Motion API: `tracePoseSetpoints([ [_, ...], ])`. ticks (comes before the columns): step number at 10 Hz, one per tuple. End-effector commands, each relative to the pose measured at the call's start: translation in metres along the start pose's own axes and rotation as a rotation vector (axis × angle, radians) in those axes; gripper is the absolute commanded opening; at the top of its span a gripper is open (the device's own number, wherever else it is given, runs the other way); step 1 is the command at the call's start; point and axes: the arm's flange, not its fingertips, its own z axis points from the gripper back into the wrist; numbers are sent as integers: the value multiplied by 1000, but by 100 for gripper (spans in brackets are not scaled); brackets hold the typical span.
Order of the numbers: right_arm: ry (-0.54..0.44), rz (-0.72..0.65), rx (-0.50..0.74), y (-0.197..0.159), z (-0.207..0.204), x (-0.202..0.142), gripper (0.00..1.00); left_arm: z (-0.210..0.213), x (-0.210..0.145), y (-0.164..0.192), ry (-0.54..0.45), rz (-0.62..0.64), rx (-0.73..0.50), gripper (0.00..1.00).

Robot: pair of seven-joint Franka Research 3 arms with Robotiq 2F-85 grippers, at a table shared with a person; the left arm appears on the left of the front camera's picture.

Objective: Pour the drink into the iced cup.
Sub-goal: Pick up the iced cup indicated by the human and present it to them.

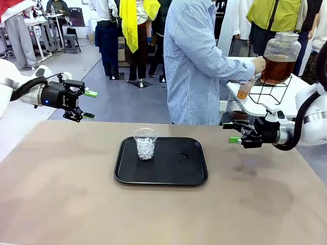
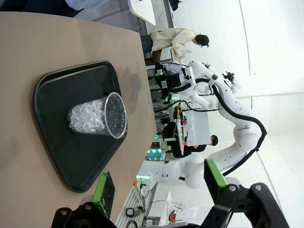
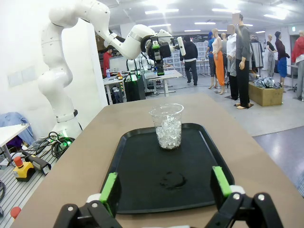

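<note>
Drink (image 1: pixel 278 69) was translucent amber-brown and filled the lower part of a big lidded clear jar (image 1: pixel 281 47). The jar sat on a black wire stand (image 1: pixel 271 92) on a white side table (image 1: pixel 294 104), off the bench (image 1: pixel 61 194) at its far right. The person's hand (image 1: pixel 258 65) was at the jar's lower left, with a small clear cup (image 1: pixel 244 90) holding some amber liquid just below it.

Iced cup (image 1: pixel 145 144) stood upright on the black tray (image 1: pixel 161 176), left of centre — clear plastic, packed with ice, no amber in it. There was a wet mark (image 1: pixel 180 157) on the tray to its right.

Left gripper (image 1: pixel 89 104) hung above the bench's far left, fingers spread wide, nothing held. Right gripper (image 1: pixel 231 132) was low at the right, also spread wide and empty. Both pointed toward the tray.
</note>
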Motion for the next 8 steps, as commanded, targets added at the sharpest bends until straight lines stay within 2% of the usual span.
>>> tracePoseSetpoints([
  [1, 1, 3, 3, -2, -1, 3, 100, 1, -2, -2, -1, -2, -1, 100],
  [8, 1, 3, 3, -2, -1, 3, 100, 1, -2, -2, -1, -2, -1, 100],
])
